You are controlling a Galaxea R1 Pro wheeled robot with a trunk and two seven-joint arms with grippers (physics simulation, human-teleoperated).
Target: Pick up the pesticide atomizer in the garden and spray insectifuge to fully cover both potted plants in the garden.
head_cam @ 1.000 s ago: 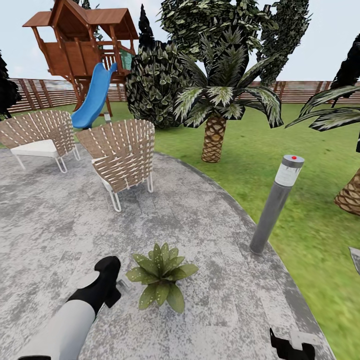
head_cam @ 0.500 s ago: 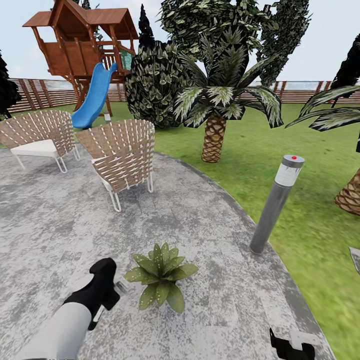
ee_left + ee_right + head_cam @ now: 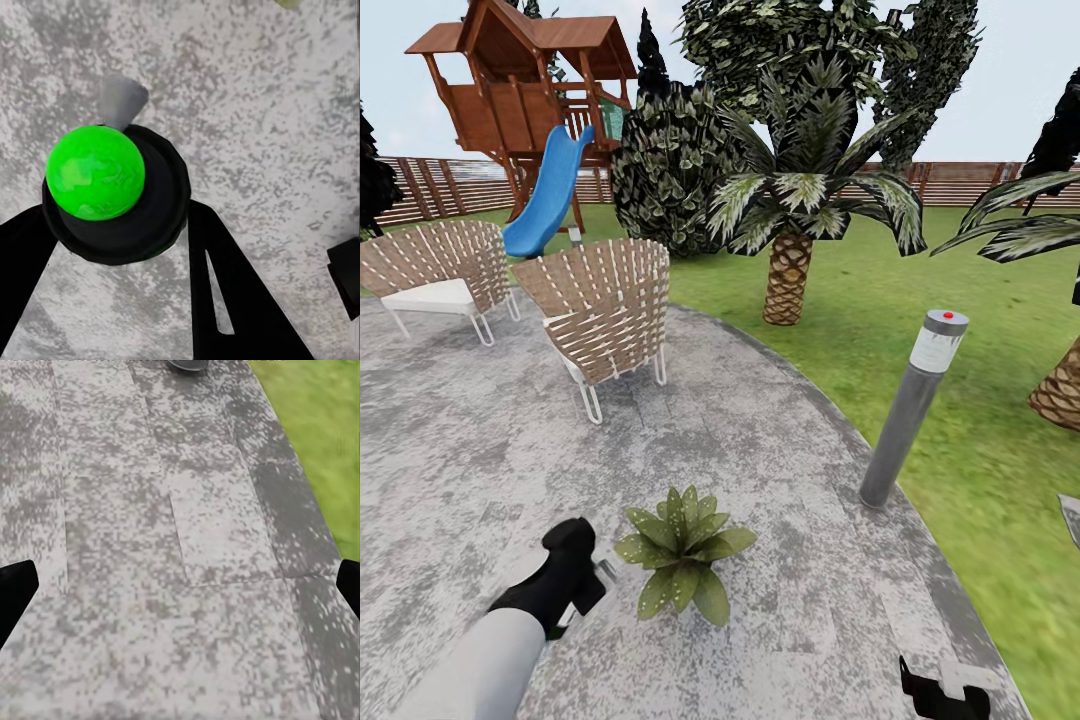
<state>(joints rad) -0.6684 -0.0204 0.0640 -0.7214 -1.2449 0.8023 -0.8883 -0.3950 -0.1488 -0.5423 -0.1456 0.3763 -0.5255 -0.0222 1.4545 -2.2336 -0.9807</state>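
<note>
From the head camera, going left to right: two wicker chairs (image 3: 445, 275) (image 3: 605, 315) stand on the stone patio (image 3: 760, 440), with a wooden play tower (image 3: 520, 90) and its blue slide (image 3: 550, 195) behind them by the fence (image 3: 430, 185). The left end effector (image 3: 588, 578) hangs low over the patio, just beside the one plant (image 3: 680, 550) in sight. Further right come one palm (image 3: 790, 280) on the lawn (image 3: 960, 420), one grey lamp post (image 3: 910, 405) at the patio's edge, a second palm trunk (image 3: 1060, 392), and the right end effector (image 3: 945, 692) at the bottom.

The left wrist camera adds what the head camera cannot resolve: the left end effector's (image 3: 116, 225) black fingers (image 3: 225, 300) pinch the atomizer (image 3: 112, 187), seen from above as a dark round body with a bright green ball on top and a grey spout, over bare patio.

The right wrist camera shows the right end effector (image 3: 180, 585) spread wide, one fingertip (image 3: 15, 592) at each edge, above patio slabs with lawn (image 3: 315, 420) alongside.
</note>
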